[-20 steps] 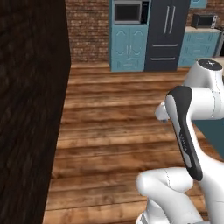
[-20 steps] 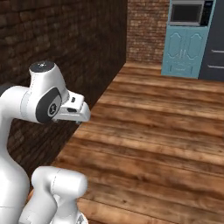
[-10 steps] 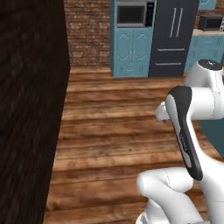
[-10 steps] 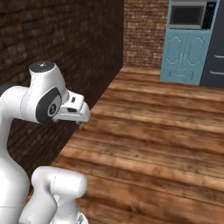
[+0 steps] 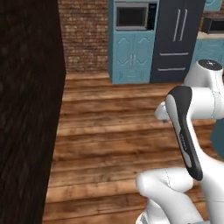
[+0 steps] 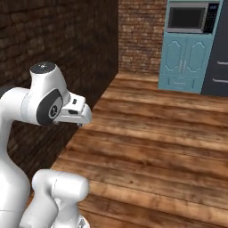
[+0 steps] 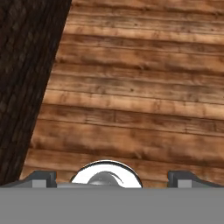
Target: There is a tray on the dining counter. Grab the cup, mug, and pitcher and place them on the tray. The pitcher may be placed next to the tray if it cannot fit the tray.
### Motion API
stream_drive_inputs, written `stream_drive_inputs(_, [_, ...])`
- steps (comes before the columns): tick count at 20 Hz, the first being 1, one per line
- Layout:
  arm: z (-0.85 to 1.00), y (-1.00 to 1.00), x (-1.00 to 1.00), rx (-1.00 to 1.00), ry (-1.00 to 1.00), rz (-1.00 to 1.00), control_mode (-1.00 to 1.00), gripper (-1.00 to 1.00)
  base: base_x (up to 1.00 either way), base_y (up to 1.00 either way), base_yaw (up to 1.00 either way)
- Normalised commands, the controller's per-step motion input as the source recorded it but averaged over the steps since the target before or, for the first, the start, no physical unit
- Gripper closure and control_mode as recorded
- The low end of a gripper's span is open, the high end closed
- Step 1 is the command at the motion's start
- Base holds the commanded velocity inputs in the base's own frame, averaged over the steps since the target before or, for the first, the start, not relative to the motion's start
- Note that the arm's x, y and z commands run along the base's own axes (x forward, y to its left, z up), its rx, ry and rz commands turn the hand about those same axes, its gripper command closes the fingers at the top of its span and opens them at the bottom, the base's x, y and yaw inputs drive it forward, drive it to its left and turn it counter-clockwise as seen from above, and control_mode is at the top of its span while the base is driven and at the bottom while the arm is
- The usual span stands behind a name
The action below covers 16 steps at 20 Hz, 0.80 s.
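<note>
Still travelling over the wooden floor (image 5: 113, 127) beside the dark brick wall (image 5: 26, 109), with the end effector (image 7: 111, 177) carried wide apart and holding nothing. Heading toward the teal cabinets (image 5: 131, 57) far off, with none of the cup, mug, pitcher, tray or bench in sight yet. Best keeping the arm tucked and clear of the wall on the left while searching for them.

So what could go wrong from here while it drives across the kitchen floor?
The dark brick wall stands close on the arm's left, so the base could clip it while driving. The jaws stand open and empty over the wooden floor, with no cup, mug, pitcher or tray ahead, so it may be heading the wrong way.
</note>
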Motion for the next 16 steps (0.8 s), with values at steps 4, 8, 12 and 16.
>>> stream_drive_inputs(4, [0.00, 0.00, 0.00, 0.00, 0.00, 0.00, 1.00, -1.00, 1.00, 0.38, -0.18])
stream_drive_inputs(8, [0.00, 0.00, 0.00, 0.00, 0.00, 0.00, 1.00, -1.00, 1.00, 0.74, -0.29])
stream_drive_inputs(12, [0.00, 0.00, 0.00, 0.00, 0.00, 0.00, 1.00, -1.00, 1.00, 0.96, -0.37])
stream_drive_inputs(16, [0.00, 0.00, 0.00, 0.00, 0.00, 0.00, 1.00, -1.00, 1.00, 0.97, -0.40])
